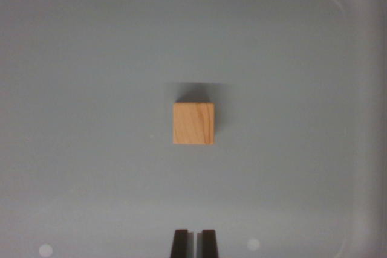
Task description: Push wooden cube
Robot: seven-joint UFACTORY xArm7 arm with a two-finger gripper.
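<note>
A small light wooden cube point(193, 123) sits alone near the middle of the wrist view on a pale grey tray floor. My gripper point(194, 243) shows only as two dark fingertips at the bottom edge, directly below the cube and well apart from it. The fingertips stand almost together with a thin slit between them and nothing held.
The grey tray point(357, 34) has a raised rounded rim curving along the top and the wrist view's right. Two faint pale spots lie on the floor near the bottom edge, one at each side of the fingertips.
</note>
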